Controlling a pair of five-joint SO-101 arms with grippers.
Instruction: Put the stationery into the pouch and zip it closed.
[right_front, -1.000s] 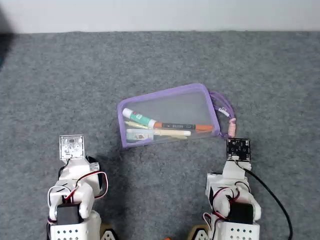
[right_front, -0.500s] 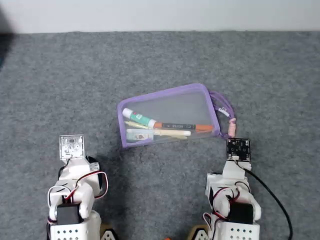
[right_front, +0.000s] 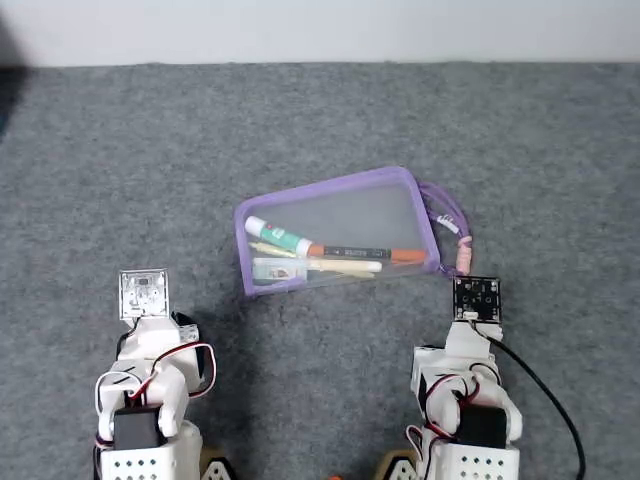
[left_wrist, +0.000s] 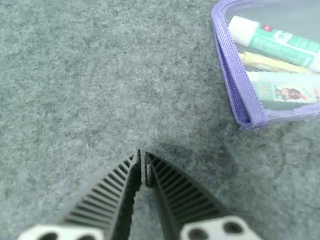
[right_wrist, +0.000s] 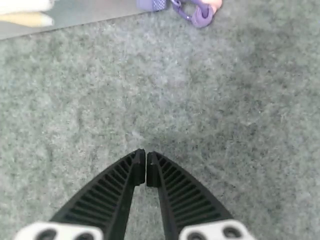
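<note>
High view: clear plastic pouch with purple trim (right_front: 340, 215) lies flat on grey felt table cover (right_front: 150, 160), ahead of and between the two arms. Glue stick and pens (right_front: 325, 252) are inside it.

Left wrist view: left gripper (left_wrist: 142, 161) pinched to a sliver, empty; pouch corner near.

Right wrist view: right gripper (right_wrist: 145, 162) likewise pinched, empty; purple-pink zip pull (right_wrist: 197, 9) well ahead.

Step judged: zipping. Cannot tell whether the zip is fully shut. Next: check it; if open, grip the pull and brace the pouch.
</note>
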